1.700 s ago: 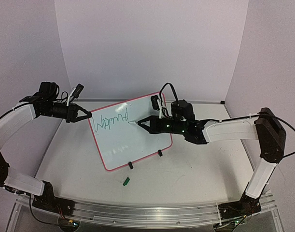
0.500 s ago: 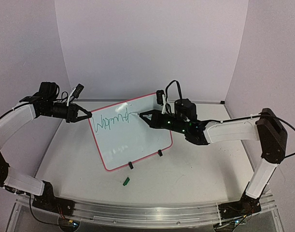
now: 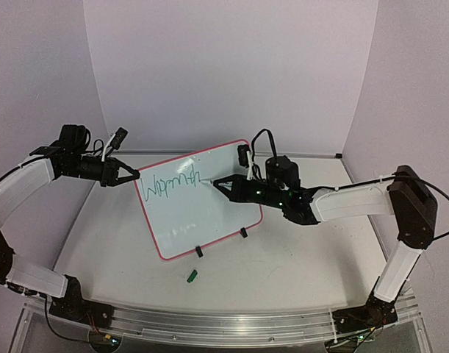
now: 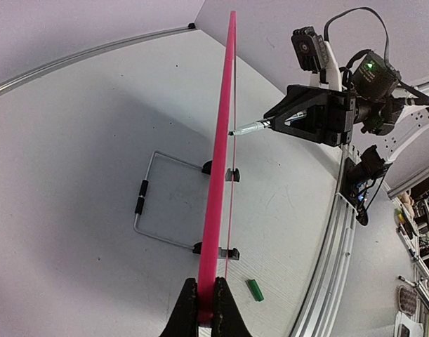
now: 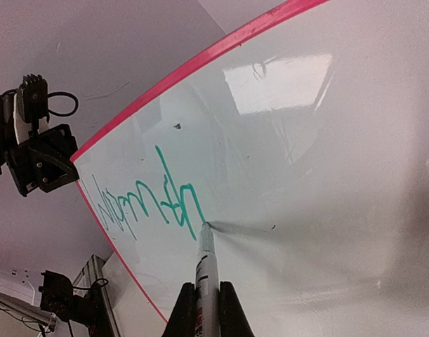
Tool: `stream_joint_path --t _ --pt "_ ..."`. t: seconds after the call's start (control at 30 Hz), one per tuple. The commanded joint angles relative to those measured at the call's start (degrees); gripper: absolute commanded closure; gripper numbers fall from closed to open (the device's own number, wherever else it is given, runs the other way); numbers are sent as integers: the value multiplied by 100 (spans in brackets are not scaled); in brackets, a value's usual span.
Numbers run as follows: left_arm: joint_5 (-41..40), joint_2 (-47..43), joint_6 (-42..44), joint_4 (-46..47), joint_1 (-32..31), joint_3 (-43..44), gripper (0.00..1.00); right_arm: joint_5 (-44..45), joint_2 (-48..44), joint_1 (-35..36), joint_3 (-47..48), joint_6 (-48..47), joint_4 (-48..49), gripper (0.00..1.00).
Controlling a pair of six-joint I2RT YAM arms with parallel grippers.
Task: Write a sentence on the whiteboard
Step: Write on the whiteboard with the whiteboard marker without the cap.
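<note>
The whiteboard stands tilted on two black clip feet, pink-red frame around a glossy white face. Green script reading roughly "Warmth" runs along its upper part; it also shows in the right wrist view. My left gripper is shut on the board's upper left frame edge. My right gripper is shut on a white marker, whose tip touches the board face at the end of the last green letter. The marker also shows in the left wrist view.
A green marker cap lies on the table in front of the board, also in the left wrist view. A wire stand sits behind the board. Purple walls enclose the table; a metal rail runs along the near edge.
My right gripper moved the marker up then slightly back down and right along the board, and the green word gained letters at its right end. The left arm and board stayed still.
</note>
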Motion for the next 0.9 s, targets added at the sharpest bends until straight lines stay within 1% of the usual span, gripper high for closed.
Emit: stream_joint_path --t 0.0,0.3,0.43,0.63,0.77,0.87 --pt "2 12 77 -118 -132 44 100 354 -153 -57 -99 -8 -129 100" --pt "3 15 79 -109 -136 43 100 161 -297 -58 -177 -132 -130 100" --pt "-9 22 83 -109 -129 41 100 34 -646 -63 -183 -364 -148 100" --pt "-6 21 73 -109 -146 36 100 211 -1194 -68 -73 -850 -798 100" --pt "-8 14 75 -110 -157 34 100 121 -1345 -175 -34 -1025 -1081 100" --pt "-23 4 73 -110 -174 22 100 -114 -1342 -332 -34 -1014 -1106 100"
